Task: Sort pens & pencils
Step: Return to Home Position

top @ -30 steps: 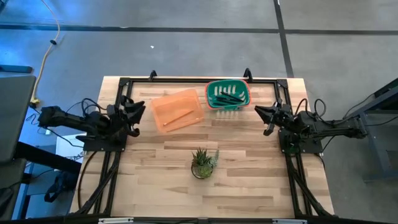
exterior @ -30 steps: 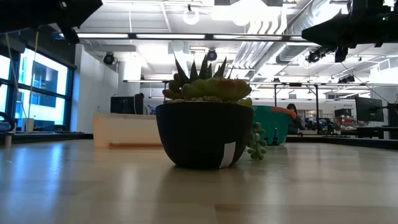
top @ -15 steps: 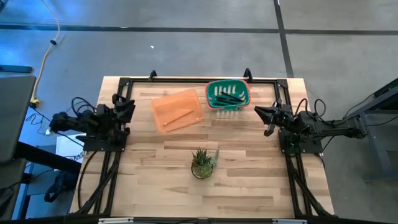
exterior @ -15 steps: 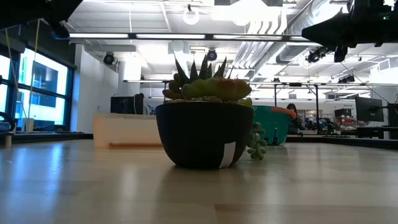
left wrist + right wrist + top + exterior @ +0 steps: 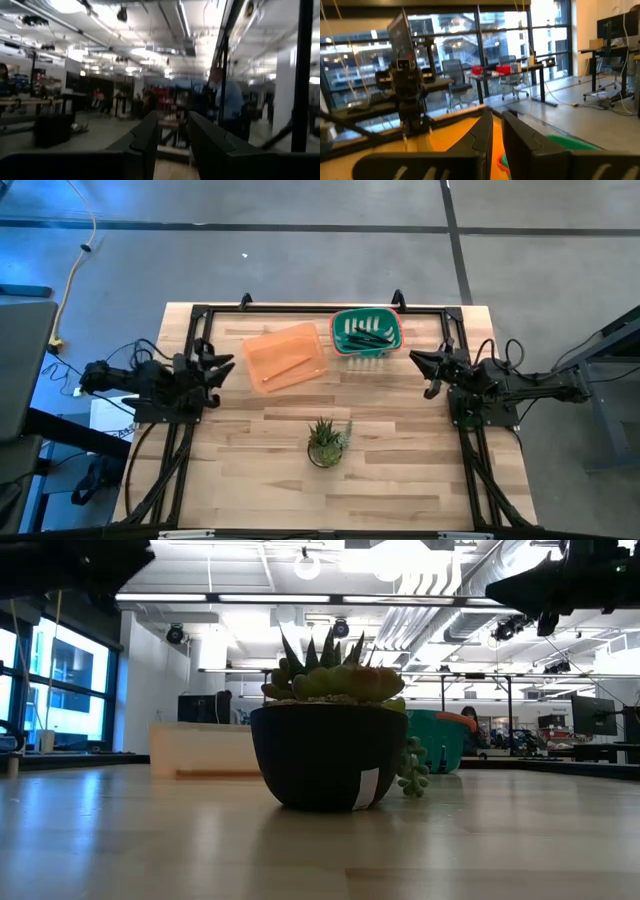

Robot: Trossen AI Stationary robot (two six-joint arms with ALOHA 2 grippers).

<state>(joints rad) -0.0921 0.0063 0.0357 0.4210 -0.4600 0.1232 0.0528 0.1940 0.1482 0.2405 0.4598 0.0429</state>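
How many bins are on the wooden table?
2: a flat orange plastic tray lying left of the middle, and a green slotted plastic basket close beside it on the right. The top view shows no other bins.
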